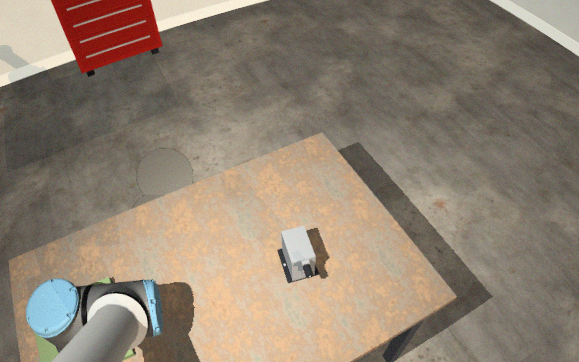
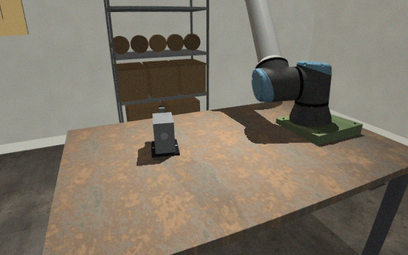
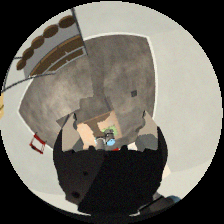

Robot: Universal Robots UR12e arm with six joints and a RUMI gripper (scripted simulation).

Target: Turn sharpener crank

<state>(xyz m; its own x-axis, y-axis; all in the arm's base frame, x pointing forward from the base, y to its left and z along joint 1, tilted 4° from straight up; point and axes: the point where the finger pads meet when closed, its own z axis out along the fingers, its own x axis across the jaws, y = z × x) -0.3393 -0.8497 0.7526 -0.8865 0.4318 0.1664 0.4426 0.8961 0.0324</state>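
Our gripper [image 3: 111, 131] hangs high with jaws spread wide, grasping nothing. Far below at 12 o'clock sits the table [image 3: 95, 131]. In the top view the sharpener [image 1: 297, 250] stands right of centre, crank [image 1: 308, 270] at its 5 o'clock face. Risk: descending on the wrong side, we could knock the housing. The arm [image 2: 263, 32] rises steeply.

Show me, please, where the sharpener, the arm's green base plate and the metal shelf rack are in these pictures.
sharpener [image 2: 163, 131]: exterior view, on its grey front face.
green base plate [image 2: 351, 129]: exterior view, on its free right corner.
shelf rack [image 2: 110, 53]: exterior view, on its left corner post.
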